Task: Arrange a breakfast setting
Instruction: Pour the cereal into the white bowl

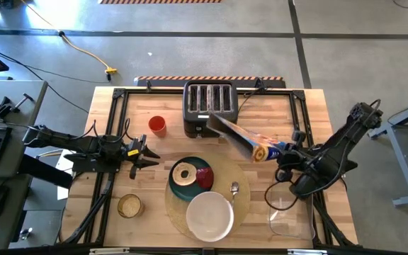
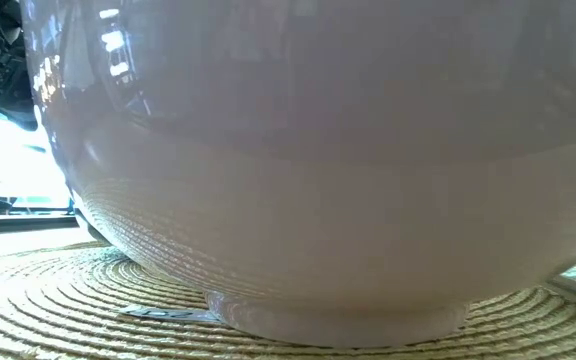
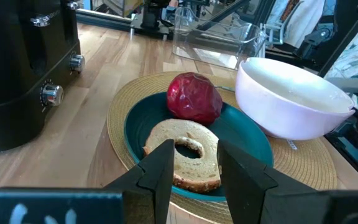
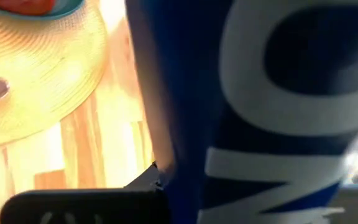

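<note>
Butcher-block table (image 1: 154, 106) on grey concrete. Left gripper (image 1: 149, 154) mid-left, jaws released, empty. Right gripper (image 1: 283, 152) clenched on blue box (image 1: 243, 136), right of centre. Bagel half (image 1: 184, 174) on teal plate (image 1: 202, 168), lower centre: light, stiff, probably crumbly; pinch across ring edge.

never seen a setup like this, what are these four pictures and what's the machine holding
These are four cameras on one two-armed robot at a wooden table. One looks straight down. One sits at table height, almost filled by the white bowl. One rides on each wrist.

From above, a round placemat carries a teal plate with a bagel half and a red food item, plus the bowl and a spoon. Behind stand a black toaster and a red cup.

The left end effector is open and empty, beside the plate. The right end effector is shut on a long blue package with white lettering, which fills its wrist camera.
</note>
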Controlling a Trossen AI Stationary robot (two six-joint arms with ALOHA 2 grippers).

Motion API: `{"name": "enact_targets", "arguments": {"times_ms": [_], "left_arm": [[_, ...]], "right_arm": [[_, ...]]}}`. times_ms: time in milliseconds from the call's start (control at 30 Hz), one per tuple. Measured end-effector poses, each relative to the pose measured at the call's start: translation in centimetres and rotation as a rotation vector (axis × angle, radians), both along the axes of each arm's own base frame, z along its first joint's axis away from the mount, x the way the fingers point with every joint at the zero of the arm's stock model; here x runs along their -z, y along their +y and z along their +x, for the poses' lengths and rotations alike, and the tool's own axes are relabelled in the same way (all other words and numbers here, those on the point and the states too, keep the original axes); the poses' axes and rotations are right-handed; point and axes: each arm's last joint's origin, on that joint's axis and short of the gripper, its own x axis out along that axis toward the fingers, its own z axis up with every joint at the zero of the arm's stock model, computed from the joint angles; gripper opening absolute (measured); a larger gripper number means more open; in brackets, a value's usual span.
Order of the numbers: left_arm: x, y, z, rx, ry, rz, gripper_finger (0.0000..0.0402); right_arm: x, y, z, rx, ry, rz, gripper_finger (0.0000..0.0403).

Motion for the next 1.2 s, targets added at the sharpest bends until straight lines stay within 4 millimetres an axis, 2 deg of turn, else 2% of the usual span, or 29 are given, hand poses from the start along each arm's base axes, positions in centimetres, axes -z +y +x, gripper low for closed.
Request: {"name": "enact_targets", "arguments": {"times_ms": [433, 1200], "left_arm": [[0.0, 0.0, 0.0, 0.000, 0.000, 0.000, 0.0113], [0.0, 0.0, 0.0, 0.000, 0.000, 0.000, 0.0113]], "right_arm": [[-0.9, 0.0, -1.7, -0.235, 0.129, -0.016, 0.0059], [-0.8, 0.7, -1.2, -0.589, 0.367, -0.192, 0.0059]]}}
